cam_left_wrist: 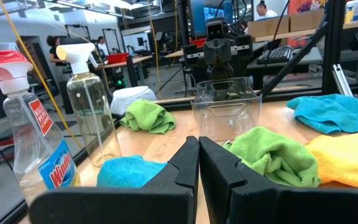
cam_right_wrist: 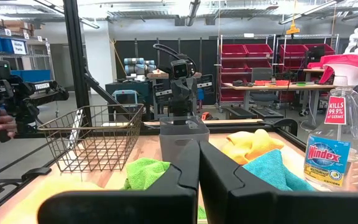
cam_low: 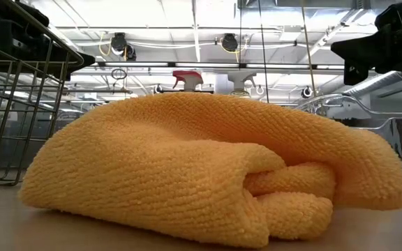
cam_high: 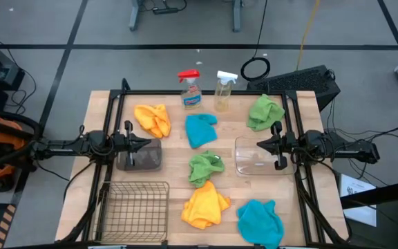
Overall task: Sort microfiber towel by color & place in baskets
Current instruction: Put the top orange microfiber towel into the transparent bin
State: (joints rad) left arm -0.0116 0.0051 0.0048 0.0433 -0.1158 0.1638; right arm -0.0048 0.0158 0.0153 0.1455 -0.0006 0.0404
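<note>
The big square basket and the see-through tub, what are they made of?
The square basket looks like thin metal wire, dark and bare: you see the table through its open grid. The see-through tub looks like clear, glossy plastic, since the wood shows through its shiny walls.

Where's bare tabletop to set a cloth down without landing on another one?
Free: the front right corner beside the near teal towel, and the strip between the wire basket and the near yellow towel. Crowded: the centre line, where the teal, green and yellow towels nearly touch.
</note>
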